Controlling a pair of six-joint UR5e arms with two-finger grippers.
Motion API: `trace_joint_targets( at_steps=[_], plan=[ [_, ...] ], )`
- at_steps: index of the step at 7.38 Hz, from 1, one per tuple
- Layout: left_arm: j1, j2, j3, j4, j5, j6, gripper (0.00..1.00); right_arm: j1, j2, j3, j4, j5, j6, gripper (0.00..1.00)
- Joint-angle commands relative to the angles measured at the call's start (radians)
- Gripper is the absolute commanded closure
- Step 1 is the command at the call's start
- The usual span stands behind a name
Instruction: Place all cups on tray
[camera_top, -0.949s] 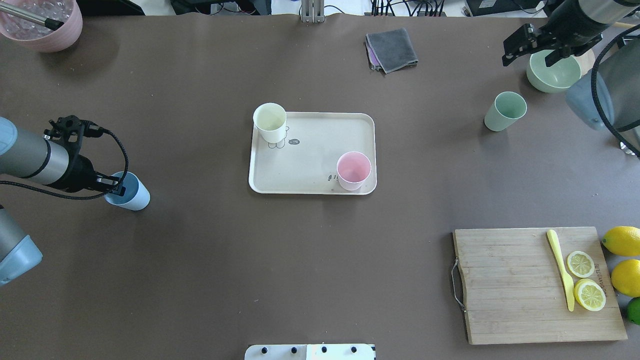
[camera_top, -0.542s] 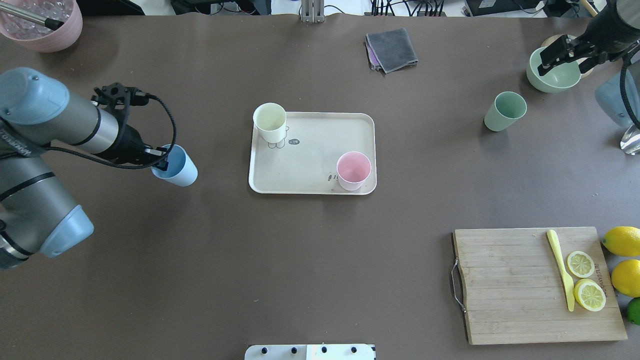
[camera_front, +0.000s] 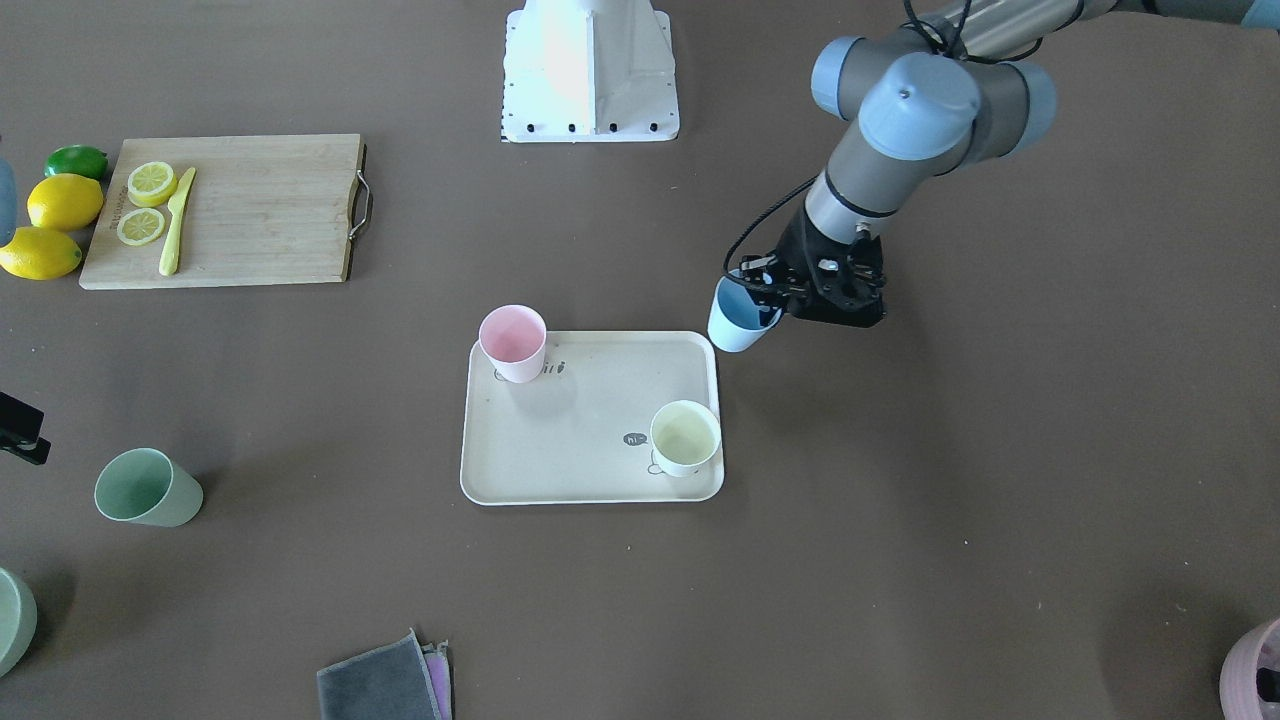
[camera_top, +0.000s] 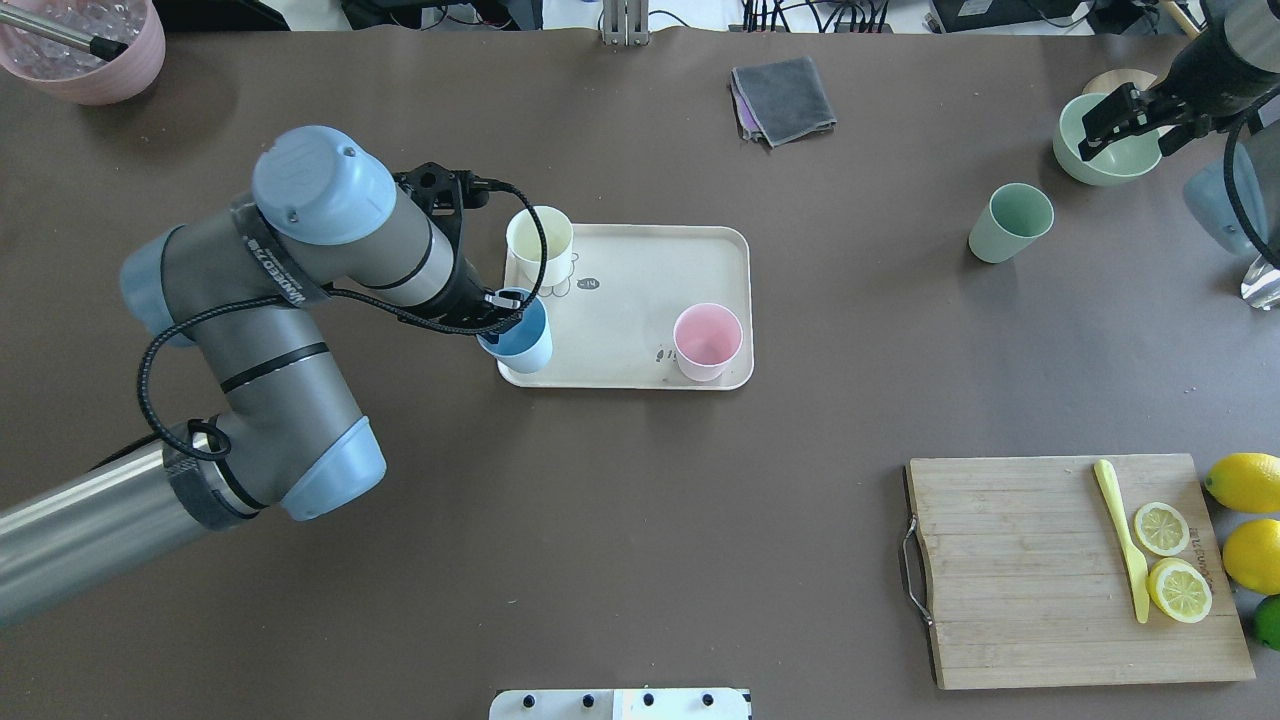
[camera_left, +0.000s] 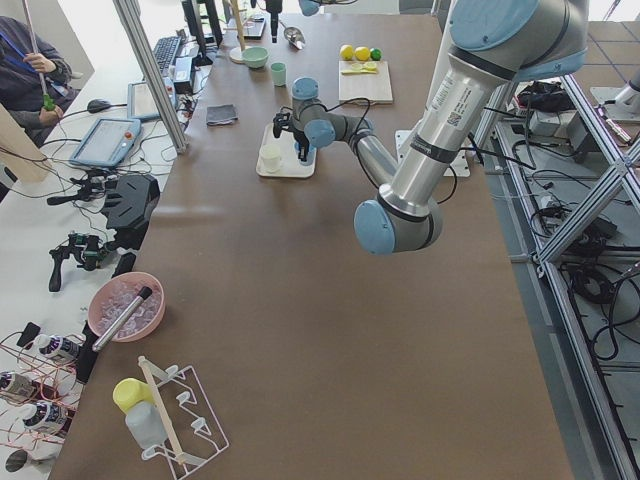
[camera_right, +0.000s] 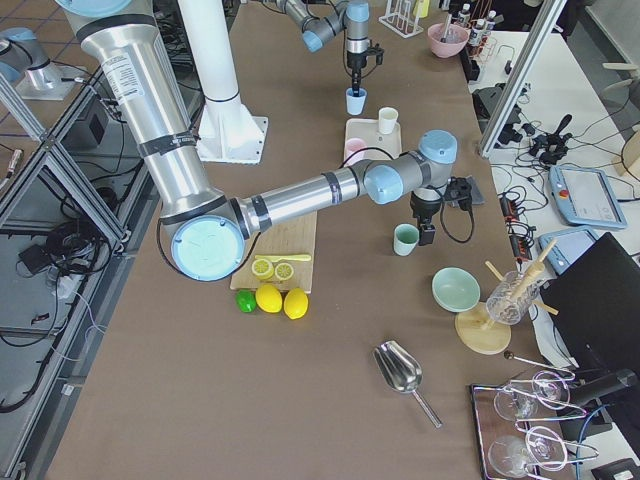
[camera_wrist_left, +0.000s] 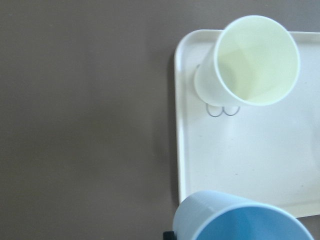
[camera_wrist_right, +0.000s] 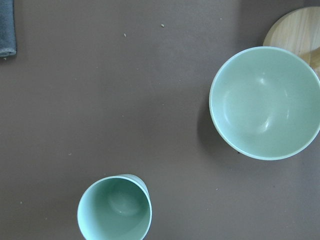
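1. Rim of the light blue cup (camera_top: 522, 342) is pinched by the left tool (camera_top: 503, 312), one finger inside the mouth and one outside the wall.
2. That cup, a smooth matte tapered tumbler, sits over the tray's (camera_top: 620, 335) corner on the left arm's side. Whether its base touches the tray I cannot tell.
3. The tray is flat, beige and rectangular, with rounded corners and a raised pale rim. It lies in the middle of the brown worktop (camera_top: 600, 520).
4. The cream-white cup (camera_top: 540, 245) stands upright on the tray's far left corner in the overhead view, close to the blue one.
5. The pink cup (camera_top: 707, 342) stands upright on the tray's opposite, near right corner, well apart from the cream-white cup.
6. The sage green cup (camera_top: 1010, 222) stands off the tray on the bare worktop, far toward the right arm's side, near a round pale green bowl (camera_top: 1105, 160).
7. The right tool (camera_top: 1128, 125) hangs beside that bowl, its dark fingers spread with nothing between them.
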Motion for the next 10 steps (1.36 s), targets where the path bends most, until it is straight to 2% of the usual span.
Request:
trace_joint_targets(
  at_steps=[1, 2, 3, 4, 5, 6, 7, 8, 9, 10],
  plan=[
    [0.017, -0.04, 0.058, -0.004, 0.025, -0.006, 1.0, -0.004, 0.001, -0.007, 0.009, -0.001, 0.0, 0.01],
    [0.018, -0.041, 0.058, -0.004, 0.025, -0.004, 1.0, -0.005, 0.001, -0.007, 0.01, -0.001, 0.0, 0.01],
    [0.018, -0.041, 0.059, -0.016, 0.025, -0.006, 0.87, -0.01, 0.001, -0.007, 0.01, -0.001, -0.001, 0.01],
    [0.017, -0.041, 0.059, -0.022, 0.025, -0.004, 0.63, -0.013, 0.001, -0.008, 0.01, -0.002, -0.001, 0.01],
    [0.018, -0.041, 0.059, -0.022, 0.025, -0.003, 0.46, -0.02, 0.001, -0.007, 0.013, -0.004, -0.003, 0.01],
    [0.017, -0.043, 0.056, -0.022, 0.025, 0.0, 0.16, -0.027, 0.001, -0.007, 0.013, -0.002, -0.003, 0.01],
    [0.004, -0.046, 0.047, -0.022, 0.025, 0.0, 0.03, -0.028, 0.001, -0.007, 0.022, -0.002, -0.006, 0.0],
    [-0.058, -0.046, 0.032, -0.014, 0.007, 0.006, 0.02, -0.037, 0.006, -0.007, 0.029, -0.004, -0.003, 0.0],
    [-0.145, -0.026, 0.003, 0.001, -0.07, 0.022, 0.02, -0.049, 0.012, -0.008, 0.026, -0.022, 0.0, 0.01],
    [-0.242, 0.035, -0.036, 0.028, -0.164, 0.151, 0.02, -0.062, 0.017, -0.022, 0.027, -0.032, 0.002, 0.02]
  ],
)
